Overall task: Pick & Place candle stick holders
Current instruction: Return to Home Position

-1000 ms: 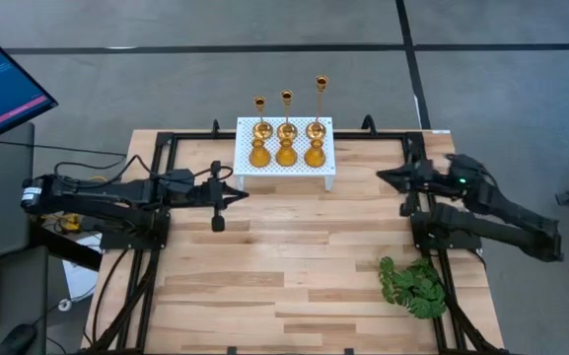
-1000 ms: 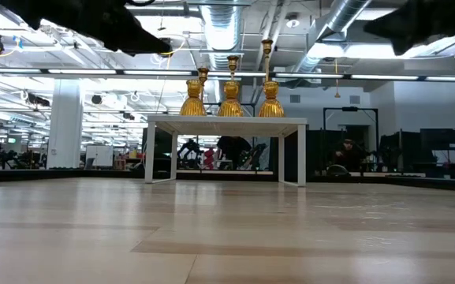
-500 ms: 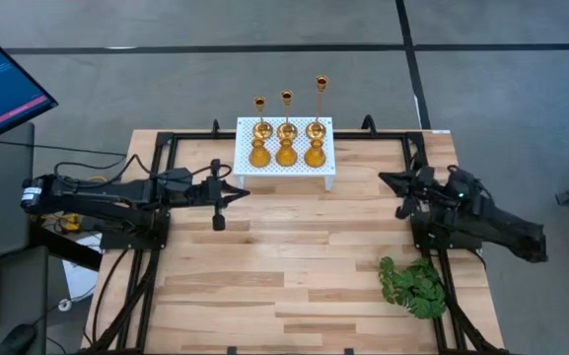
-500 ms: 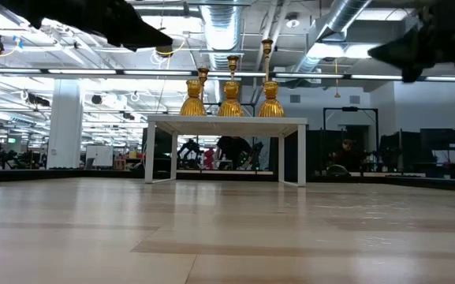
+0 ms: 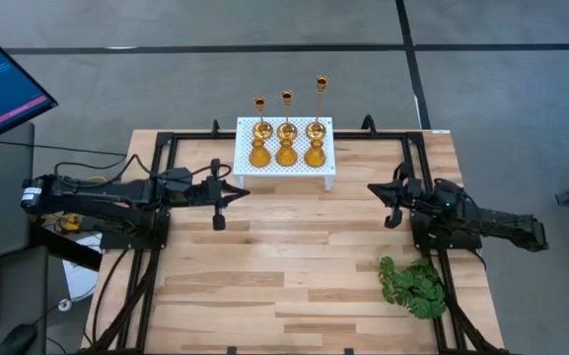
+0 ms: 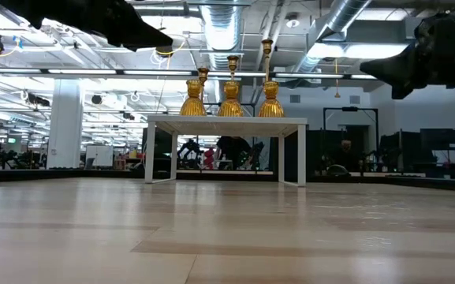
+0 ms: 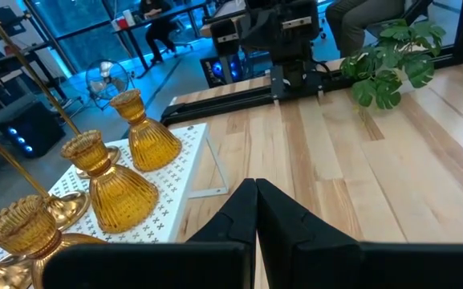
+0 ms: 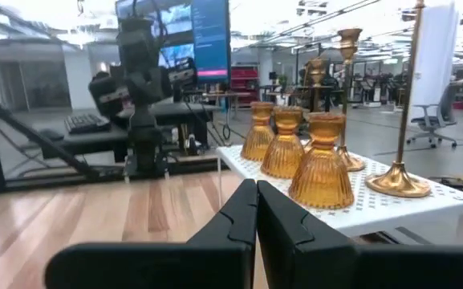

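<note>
Six candle holders (image 5: pixel 286 140): on white stand (image 5: pixel 284 170), table (image 5: pixel 294 258) far edge. My left gripper (image 5: pixel 241 193), right gripper (image 5: pixel 375 189): fingers pressed together, empty, flanking stand.

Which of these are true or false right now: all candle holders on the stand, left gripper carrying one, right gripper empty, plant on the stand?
1. All six candle holders are on the white stand. True.
2. The left gripper carries a candle holder. False: it is shut on nothing, off the stand's left end.
3. The right gripper is shut and empty. True.
4. The plant lies on the stand. False: it lies on the table, by the right arm's base.
</note>
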Tool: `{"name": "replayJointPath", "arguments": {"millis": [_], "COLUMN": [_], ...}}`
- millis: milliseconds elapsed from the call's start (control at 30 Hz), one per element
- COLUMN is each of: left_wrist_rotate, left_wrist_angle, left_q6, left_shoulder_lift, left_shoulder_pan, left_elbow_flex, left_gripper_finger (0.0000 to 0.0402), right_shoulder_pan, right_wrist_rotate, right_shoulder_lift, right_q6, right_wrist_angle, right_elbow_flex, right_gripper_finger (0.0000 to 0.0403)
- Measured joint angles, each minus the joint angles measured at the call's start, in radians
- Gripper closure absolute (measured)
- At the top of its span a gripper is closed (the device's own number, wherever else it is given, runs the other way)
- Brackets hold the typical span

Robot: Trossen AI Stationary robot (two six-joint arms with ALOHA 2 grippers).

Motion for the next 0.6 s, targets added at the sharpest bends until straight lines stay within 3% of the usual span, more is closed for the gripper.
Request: {"name": "replayJointPath", "arguments": {"millis": [600], "left_wrist_rotate": [0.007], "left_wrist_angle": [0.006], "left_q6": [-0.029], "left_shoulder_lift": [0.000], "left_shoulder_pan": [0.000], "left_elbow_flex": [0.000], "left_gripper_finger": [0.0396], "right_shoulder_pan": [0.029], "right_wrist_rotate": [-0.001], "right_shoulder_lift": [0.000], "right_q6": [-0.013], "right_wrist_angle": [-0.118], "right_elbow_flex": [0.000], "right_gripper_finger": [0.0403]}}
